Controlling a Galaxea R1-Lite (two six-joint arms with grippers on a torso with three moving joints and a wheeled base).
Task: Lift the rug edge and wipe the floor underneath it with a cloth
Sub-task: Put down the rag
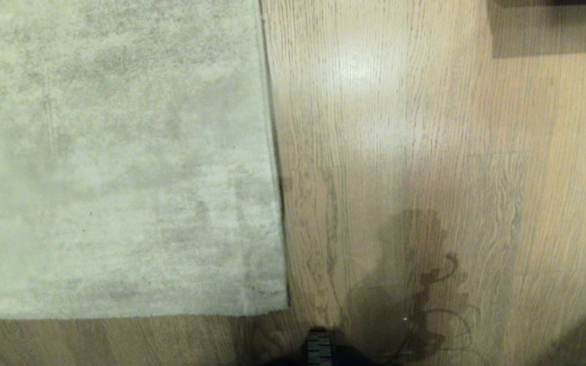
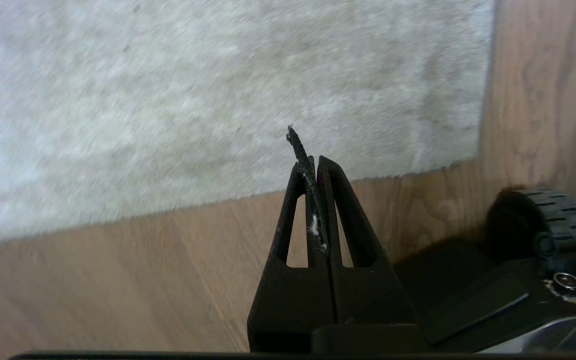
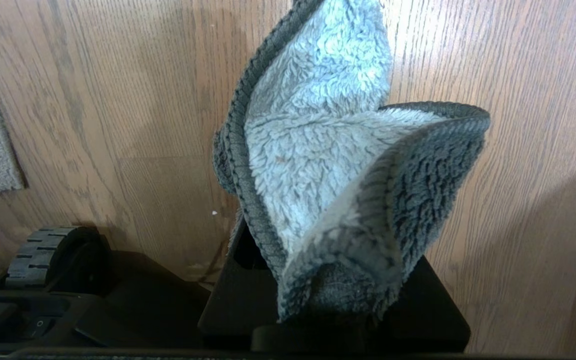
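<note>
Head view shows the rug edge (image 1: 275,168) flat on the floor (image 1: 425,152) (unlifted); wrist views show left gripper (image 2: 313,165) fingers closed on a thin dark strip, right gripper (image 3: 318,280) fingers gripping the cloth (image 3: 328,165), wiping undone.

Mottled grey-beige rug edge (image 1: 272,203), brown wood-grain floor (image 1: 425,152).

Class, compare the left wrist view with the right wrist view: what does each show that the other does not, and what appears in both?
Only the left wrist view shows the left gripper, shut with a thin dark strip and lint between its fingers, above the near rug edge.

Only the right wrist view shows the cloth, fluffy and grey, bunched in the right gripper and hiding its fingers.

Both show the floor of wood-grain planks, part of the rug, and a black ridged wheel of the robot's base.
</note>
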